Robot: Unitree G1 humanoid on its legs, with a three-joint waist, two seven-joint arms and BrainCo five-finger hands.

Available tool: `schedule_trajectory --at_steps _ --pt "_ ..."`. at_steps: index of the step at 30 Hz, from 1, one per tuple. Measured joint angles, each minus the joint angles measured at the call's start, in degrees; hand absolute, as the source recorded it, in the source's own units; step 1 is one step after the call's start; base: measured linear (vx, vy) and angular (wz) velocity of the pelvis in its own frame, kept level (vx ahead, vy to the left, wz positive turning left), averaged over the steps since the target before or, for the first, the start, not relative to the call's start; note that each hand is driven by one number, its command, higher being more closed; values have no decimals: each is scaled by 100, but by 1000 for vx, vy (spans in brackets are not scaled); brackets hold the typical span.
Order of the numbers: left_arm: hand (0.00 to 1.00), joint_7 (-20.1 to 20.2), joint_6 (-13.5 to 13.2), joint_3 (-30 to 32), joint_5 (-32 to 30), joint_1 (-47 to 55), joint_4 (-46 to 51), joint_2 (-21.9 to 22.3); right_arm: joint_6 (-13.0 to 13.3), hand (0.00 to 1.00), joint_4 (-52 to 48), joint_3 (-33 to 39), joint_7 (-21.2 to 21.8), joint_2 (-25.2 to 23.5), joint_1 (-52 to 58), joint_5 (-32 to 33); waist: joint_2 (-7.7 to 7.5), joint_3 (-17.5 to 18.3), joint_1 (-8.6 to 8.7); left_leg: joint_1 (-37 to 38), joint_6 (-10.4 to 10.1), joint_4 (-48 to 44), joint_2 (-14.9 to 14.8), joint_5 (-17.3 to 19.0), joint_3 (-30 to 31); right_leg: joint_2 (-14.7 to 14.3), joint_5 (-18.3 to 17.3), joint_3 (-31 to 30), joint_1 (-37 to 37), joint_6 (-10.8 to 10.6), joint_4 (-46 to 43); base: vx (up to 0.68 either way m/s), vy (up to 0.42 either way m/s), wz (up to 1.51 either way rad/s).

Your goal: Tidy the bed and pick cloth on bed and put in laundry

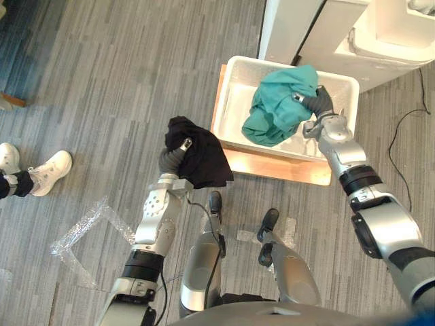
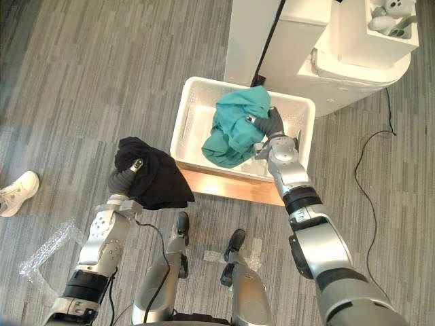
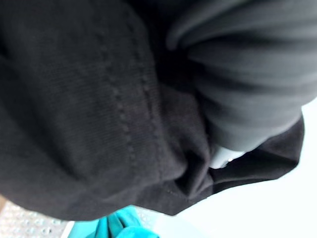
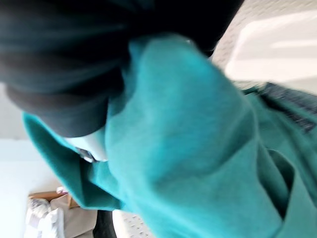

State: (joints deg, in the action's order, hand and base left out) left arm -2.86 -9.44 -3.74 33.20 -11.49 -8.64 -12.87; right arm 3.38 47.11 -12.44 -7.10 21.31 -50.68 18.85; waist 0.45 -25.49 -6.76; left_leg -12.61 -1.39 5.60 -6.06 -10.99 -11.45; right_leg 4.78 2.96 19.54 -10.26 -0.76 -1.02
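No legible text, label, number or sign can be read. The white laundry basket [image 1: 228, 102], the teal cloth [image 1: 275, 112] and the black cloth [image 1: 204, 161] carry no readable marking.

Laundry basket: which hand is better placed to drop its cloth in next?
Right. The right hand holds the teal cloth over the white basket, so releasing should land it inside. The left hand holds the black cloth over the floor beside the basket and must move across first.
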Motion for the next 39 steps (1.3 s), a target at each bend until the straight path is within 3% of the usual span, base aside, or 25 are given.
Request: schedule_trajectory --at_steps 2,10,13,17,21,24,28,34,39 --pt "100 -1 0 19 0 35 -2 8 132 0 -23 -1 -5 -13 137 -14 -3 -1 -4 134 -22 2 -3 16 -59 1 -1 -60 99 1 -7 33 11 -12" --pt "100 -13 -2 193 -3 435 75 101 243 0 -917 48 -94 -53 1067 -292 -79 58 101 599 -84 34 -50 179 -188 -52 -36 -168 558 -28 105 19 -2 -7" --pt "100 -101 9 157 -8 761 283 125 164 0 -1204 48 -105 -129 1629 -424 -215 158 110 754 -92 34 -68 243 -224 -81 -47 -173 739 -31 215 85 -25 -5" --pt "100 -242 25 155 -11 1223 311 144 -106 0 -1255 64 -231 -338 2434 -462 -382 643 171 864 -83 33 -55 315 -247 -76 -70 -174 881 -38 280 137 -19 -1" --pt "100 -210 5 173 -19 1621 313 233 -315 0 -1482 322 -338 -521 3316 -467 -385 1099 252 1100 -133 32 -30 403 -305 -55 -169 -206 1134 -67 314 128 -10 1" --pt "100 -193 -70 153 -150 1744 391 314 -409 0 -1576 421 -315 -627 3960 -612 -362 1245 300 1382 -186 34 -19 446 -455 -53 -229 -315 1350 -95 313 52 -6 -19" --pt "100 -228 -368 154 -427 1721 927 385 -552 0 -1509 517 -246 -918 5016 -673 -259 1531 600 1600 -180 38 -47 519 -646 -89 -317 -445 1468 -122 307 -3 -10 -20" --pt "100 -617 -453 243 -561 1168 1238 203 -594 0 -555 526 -189 -1075 6067 -663 -33 1886 898 1848 -202 41 -72 668 -1028 -101 -285 -774 1517 -172 333 8 10 -32" --pt "100 -720 -328 445 -549 550 1238 -166 -629 0 161 951 229 -1216 6654 -599 -131 2148 963 2018 -197 44 -101 827 -1436 -107 -99 -1089 1617 -175 535 48 14 -38"
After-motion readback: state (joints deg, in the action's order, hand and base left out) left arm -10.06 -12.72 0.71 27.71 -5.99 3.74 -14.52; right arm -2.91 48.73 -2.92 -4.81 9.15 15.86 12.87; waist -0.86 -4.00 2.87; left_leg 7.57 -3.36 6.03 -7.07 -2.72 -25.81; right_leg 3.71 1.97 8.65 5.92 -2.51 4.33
